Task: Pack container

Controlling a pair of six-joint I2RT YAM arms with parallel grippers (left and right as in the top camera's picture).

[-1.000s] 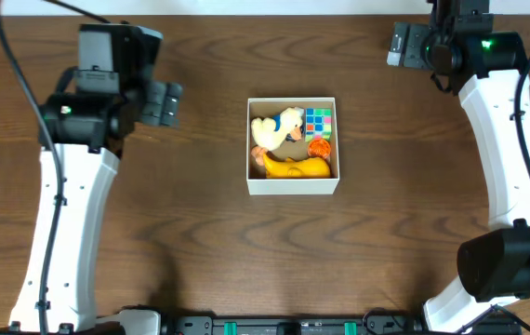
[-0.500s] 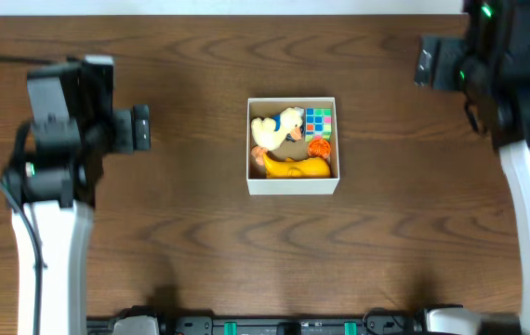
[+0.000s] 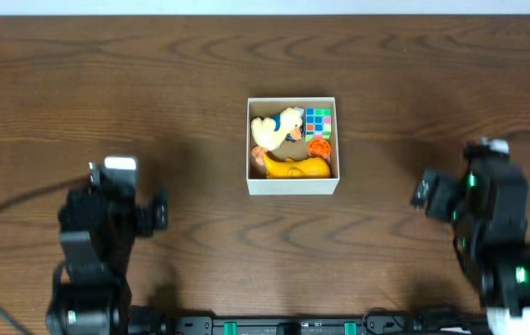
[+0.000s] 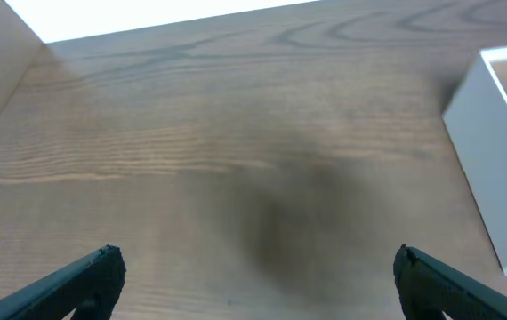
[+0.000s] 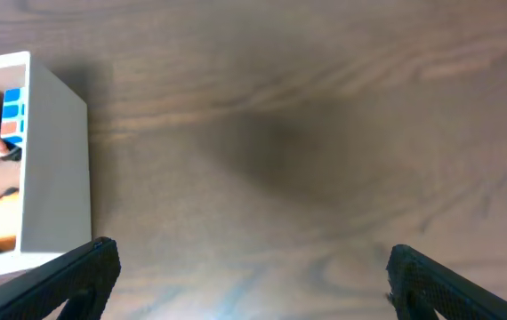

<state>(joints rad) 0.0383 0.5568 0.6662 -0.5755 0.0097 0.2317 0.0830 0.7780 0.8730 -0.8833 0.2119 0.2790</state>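
my left jaws stand wide apart, their two dark fingertips (image 4: 80,280) at the bottom corners of the left wrist view with only bare counter (image 4: 236,160) between them. my right jaws are spread the same way, fingertips (image 5: 62,276) far apart and nothing held.

the box (image 3: 292,185) sits upright in the middle of the counter, well apart from both arms. inside it i see a cream plush duck (image 3: 279,127) at the back left, a coloured cube (image 3: 318,121) in the back right corner, a small orange thing (image 3: 319,147) just in front of the cube, and a yellow toy (image 3: 295,167) lying along the front wall. the duck touches the yellow toy.

the left wrist view catches a white wall of the box (image 4: 489,151) at its right edge. the right wrist view shows the box (image 5: 53,160) at its left edge. the left arm (image 3: 107,233) is at the near left of the counter, the right arm (image 3: 488,209) at the near right.
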